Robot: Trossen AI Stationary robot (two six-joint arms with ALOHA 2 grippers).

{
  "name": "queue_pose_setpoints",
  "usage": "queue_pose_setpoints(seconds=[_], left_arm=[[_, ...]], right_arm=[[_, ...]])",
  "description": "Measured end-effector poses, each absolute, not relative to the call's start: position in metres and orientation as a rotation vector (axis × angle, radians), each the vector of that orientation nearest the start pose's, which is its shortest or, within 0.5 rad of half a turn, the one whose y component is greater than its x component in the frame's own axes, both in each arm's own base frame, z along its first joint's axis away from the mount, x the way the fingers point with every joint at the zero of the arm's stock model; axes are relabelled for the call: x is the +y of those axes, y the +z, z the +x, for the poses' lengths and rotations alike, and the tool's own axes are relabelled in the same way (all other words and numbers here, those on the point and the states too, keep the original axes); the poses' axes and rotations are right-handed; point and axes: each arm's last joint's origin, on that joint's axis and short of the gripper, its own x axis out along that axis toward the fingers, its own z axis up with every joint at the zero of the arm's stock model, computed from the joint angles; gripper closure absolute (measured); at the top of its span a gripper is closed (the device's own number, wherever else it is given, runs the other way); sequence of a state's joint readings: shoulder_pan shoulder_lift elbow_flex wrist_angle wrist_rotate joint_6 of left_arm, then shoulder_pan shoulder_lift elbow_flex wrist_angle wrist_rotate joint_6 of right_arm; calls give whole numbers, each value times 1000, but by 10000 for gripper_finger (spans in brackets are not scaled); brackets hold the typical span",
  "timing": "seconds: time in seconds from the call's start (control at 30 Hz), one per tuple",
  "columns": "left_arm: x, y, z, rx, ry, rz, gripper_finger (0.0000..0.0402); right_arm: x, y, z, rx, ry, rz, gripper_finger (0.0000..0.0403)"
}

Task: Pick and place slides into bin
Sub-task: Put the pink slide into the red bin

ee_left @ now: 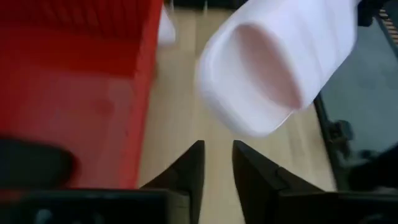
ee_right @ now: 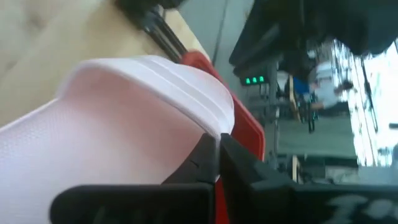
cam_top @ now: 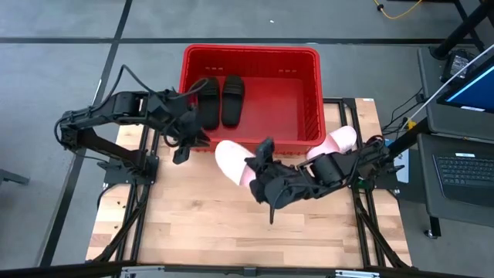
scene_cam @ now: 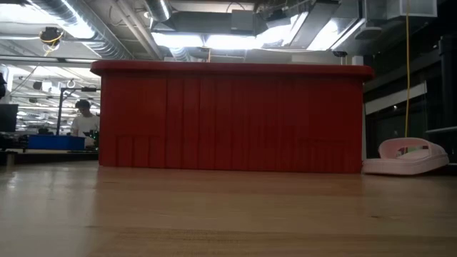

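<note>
Right claw (cam_top: 248,164) clamped on the strap edge of a pink slide (cam_top: 231,161), held clear of the tabletop (cam_top: 193,232) just short of the near wall of the red bin (cam_top: 251,52). The grip looks thin: in the right wrist view the fingers (ee_right: 208,158) pinch only the rim of the strap, so the slide may pivot or slip out during the carry, and its hanging end may catch the bin's rim if the lift is too low. The right arm reaches in high from the side, its wrist turned toward the bin. Left claw (cam_top: 184,147), beyond the slide's free end, hangs beside the bin's near corner with fingers (ee_left: 189,177) narrowly parted and nothing between them; a swing of the slide could strike it. Two black slides (cam_top: 220,100) already lie inside the bin; the second pink slide (cam_top: 336,143) rests on the tabletop behind the right claw, beside the bin's other corner.
</note>
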State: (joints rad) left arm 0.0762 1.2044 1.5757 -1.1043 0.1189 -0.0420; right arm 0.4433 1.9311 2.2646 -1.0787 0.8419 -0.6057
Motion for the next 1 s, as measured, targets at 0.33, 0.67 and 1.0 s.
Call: queue_pose_setpoints(seconds=[0.33, 0.67, 1.0], left_arm=[[9, 448, 210, 528, 5, 172, 400], [17, 454, 201, 516, 121, 324, 400], [29, 432, 168, 409, 224, 277, 400]], right_arm=[[110, 448, 360, 722, -353, -853, 394], [45, 460, 365, 725, -552, -692, 394], [-13, 462, 373, 699, -734, -538, 394]])
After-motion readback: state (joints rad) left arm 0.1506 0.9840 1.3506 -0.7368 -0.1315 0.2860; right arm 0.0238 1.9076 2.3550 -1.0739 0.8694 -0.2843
